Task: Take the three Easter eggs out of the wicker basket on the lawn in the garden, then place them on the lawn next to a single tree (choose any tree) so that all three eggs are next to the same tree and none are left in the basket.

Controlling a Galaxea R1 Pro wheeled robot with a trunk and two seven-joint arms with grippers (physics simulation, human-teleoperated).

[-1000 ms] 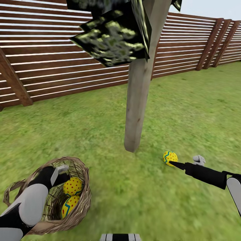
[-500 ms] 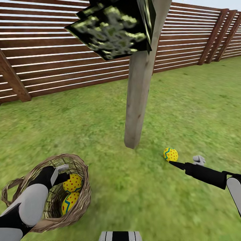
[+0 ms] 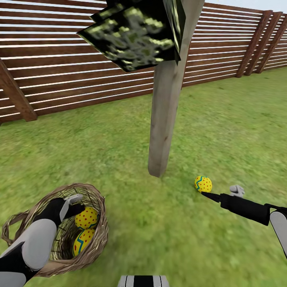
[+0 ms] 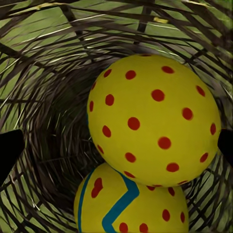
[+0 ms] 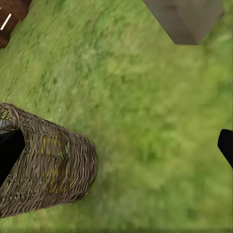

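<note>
The wicker basket (image 3: 93, 243) stands on the lawn (image 3: 223, 131) at lower left, holding two yellow Easter eggs. One is red-dotted (image 3: 86, 218) (image 4: 153, 124), and the other, with a blue zigzag (image 3: 83, 242) (image 4: 128, 206), lies under it. My left gripper (image 3: 73, 204) (image 4: 118, 148) reaches into the basket, open, a fingertip (image 4: 9, 150) on either side of the dotted egg. A third egg (image 3: 203, 183) lies on the grass right of the tree trunk (image 3: 163, 119). My right gripper (image 3: 221, 192) (image 5: 116, 148) hovers open just beside that egg, nothing between its fingers.
Blocky dark foliage (image 3: 135, 36) hangs from the tree overhead. A brown slat fence (image 3: 59, 75) bounds the grass behind, with a slanted post (image 3: 16, 95) at left. The right wrist view looks over the basket (image 5: 48, 160) and the trunk's base (image 5: 187, 17).
The head view has shifted slightly, so the whole scene sits a little higher in the picture. Both arms and all three eggs hold their places.
</note>
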